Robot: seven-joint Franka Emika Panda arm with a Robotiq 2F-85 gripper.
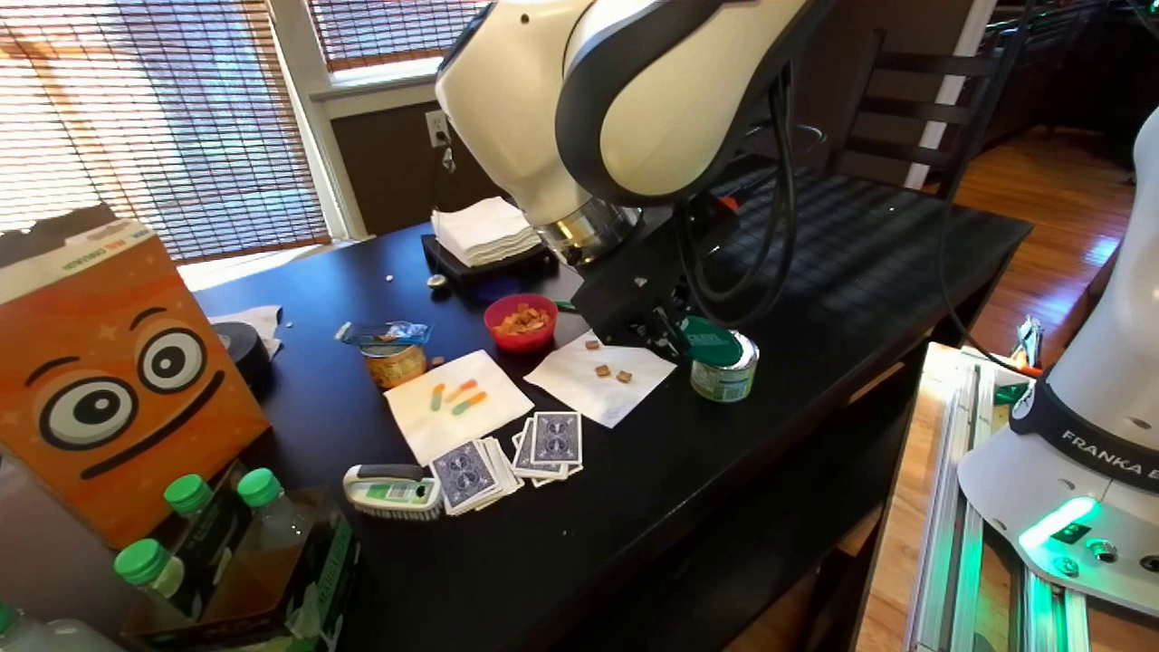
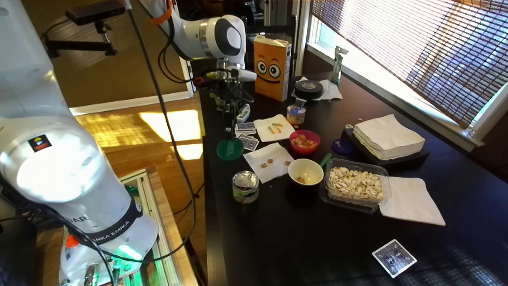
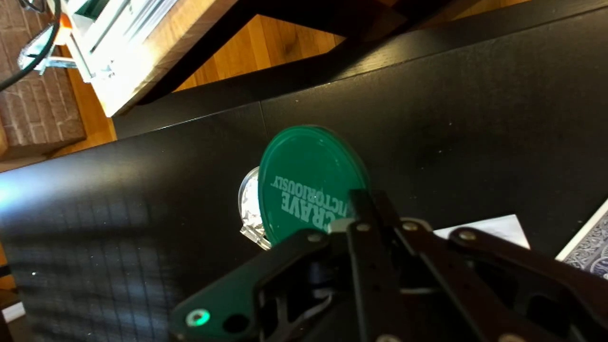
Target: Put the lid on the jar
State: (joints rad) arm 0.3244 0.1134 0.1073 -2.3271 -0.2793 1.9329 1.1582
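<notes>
The dark-green round lid (image 1: 709,341) also shows in an exterior view (image 2: 230,149) and in the wrist view (image 3: 304,171), tilted, with white lettering on its face. My gripper (image 1: 675,342) is shut on the lid's edge, as the wrist view (image 3: 370,202) shows, and holds it above the table. The jar (image 1: 724,378) stands upright on the black table, with a shiny foil top. In an exterior view the jar (image 2: 245,192) stands apart from the lid. In the wrist view the lid hides most of the jar (image 3: 249,197); only part of its foil top and rim shows.
A napkin with brown pieces (image 2: 262,157) lies beside the jar. A cream bowl (image 2: 305,169), a red dish (image 2: 304,139) and a clear tub of seeds (image 2: 355,186) stand further in. Playing cards (image 1: 466,475) and a brush (image 1: 394,493) lie near the table's edge (image 1: 688,493).
</notes>
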